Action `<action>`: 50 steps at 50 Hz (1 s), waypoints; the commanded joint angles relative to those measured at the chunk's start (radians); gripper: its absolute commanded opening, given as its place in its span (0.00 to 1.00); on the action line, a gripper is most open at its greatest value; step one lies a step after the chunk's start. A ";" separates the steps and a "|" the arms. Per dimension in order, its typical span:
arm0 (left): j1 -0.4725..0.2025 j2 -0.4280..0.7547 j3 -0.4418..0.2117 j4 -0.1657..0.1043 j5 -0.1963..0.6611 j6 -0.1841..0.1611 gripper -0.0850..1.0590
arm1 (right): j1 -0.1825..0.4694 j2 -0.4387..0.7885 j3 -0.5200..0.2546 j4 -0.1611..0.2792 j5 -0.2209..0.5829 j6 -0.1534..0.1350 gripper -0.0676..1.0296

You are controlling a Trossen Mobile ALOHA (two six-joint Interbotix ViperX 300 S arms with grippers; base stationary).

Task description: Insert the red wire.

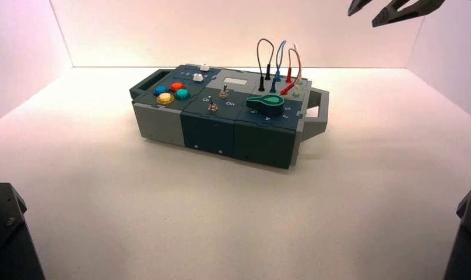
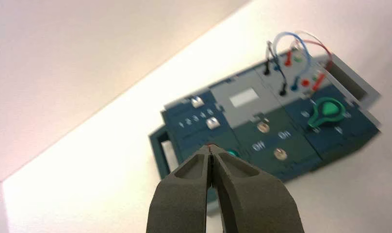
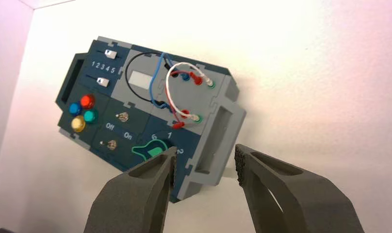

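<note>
The red wire (image 1: 294,58) loops above the far right part of the box (image 1: 210,131). One red plug (image 3: 198,79) stands in a far socket. The other red plug (image 3: 178,124) lies loose on the panel beside a red socket (image 3: 185,113), near the green knob (image 3: 153,148). My right gripper (image 3: 206,162) is open and empty, high above the box's right handle (image 3: 218,141); it also shows at the top right of the high view (image 1: 362,18). My left gripper (image 2: 211,150) is shut and empty, held high off the box's left end.
Beside the red wire stand a black-plugged grey lead (image 1: 263,55), a blue lead (image 1: 278,58) and a white lead in green sockets (image 3: 198,118). The box also bears coloured buttons (image 1: 170,93), two toggle switches (image 1: 212,107) and two sliders (image 3: 106,68). Arm bases (image 1: 6,233) fill the near corners.
</note>
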 commanded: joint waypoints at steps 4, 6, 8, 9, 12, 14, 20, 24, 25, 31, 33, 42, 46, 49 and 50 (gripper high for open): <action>-0.032 0.012 -0.040 -0.008 0.031 0.003 0.05 | 0.061 0.035 -0.032 0.008 -0.003 -0.015 0.60; -0.038 0.018 -0.040 -0.008 0.032 0.003 0.05 | 0.075 0.054 -0.034 0.008 -0.006 -0.015 0.60; -0.046 0.025 -0.041 -0.009 0.034 0.003 0.05 | 0.078 0.067 -0.034 0.011 -0.011 -0.014 0.60; -0.055 0.032 -0.041 -0.009 0.035 0.002 0.05 | 0.080 0.081 -0.031 0.015 -0.020 -0.012 0.61; -0.067 0.038 -0.041 -0.009 0.035 0.003 0.05 | 0.081 0.101 -0.025 0.023 -0.046 -0.011 0.62; -0.075 0.044 -0.041 -0.009 0.034 0.002 0.05 | 0.083 0.117 -0.015 0.034 -0.072 -0.012 0.62; -0.078 0.057 -0.043 -0.009 0.034 0.003 0.05 | 0.094 0.155 -0.003 0.052 -0.123 -0.014 0.62; -0.078 0.064 -0.043 -0.009 0.032 0.003 0.05 | 0.097 0.186 -0.006 0.058 -0.133 -0.014 0.62; -0.080 0.064 -0.044 -0.009 0.034 0.002 0.05 | 0.098 0.193 -0.009 0.060 -0.133 -0.014 0.62; -0.080 0.064 -0.044 -0.009 0.032 0.002 0.05 | 0.129 0.242 -0.015 0.078 -0.147 -0.015 0.62; -0.084 0.066 -0.044 -0.009 0.034 0.002 0.05 | 0.137 0.253 -0.015 0.086 -0.158 -0.015 0.62; -0.100 0.067 -0.041 -0.009 0.032 0.003 0.05 | 0.163 0.290 -0.015 0.107 -0.206 -0.014 0.62; -0.103 0.067 -0.043 -0.009 0.032 0.002 0.05 | 0.166 0.321 -0.023 0.109 -0.206 -0.015 0.62; -0.104 0.067 -0.043 -0.009 0.032 0.003 0.05 | 0.169 0.334 -0.028 0.109 -0.215 -0.017 0.62; -0.104 0.067 -0.041 -0.009 0.032 0.003 0.05 | 0.169 0.341 -0.029 0.109 -0.219 -0.017 0.62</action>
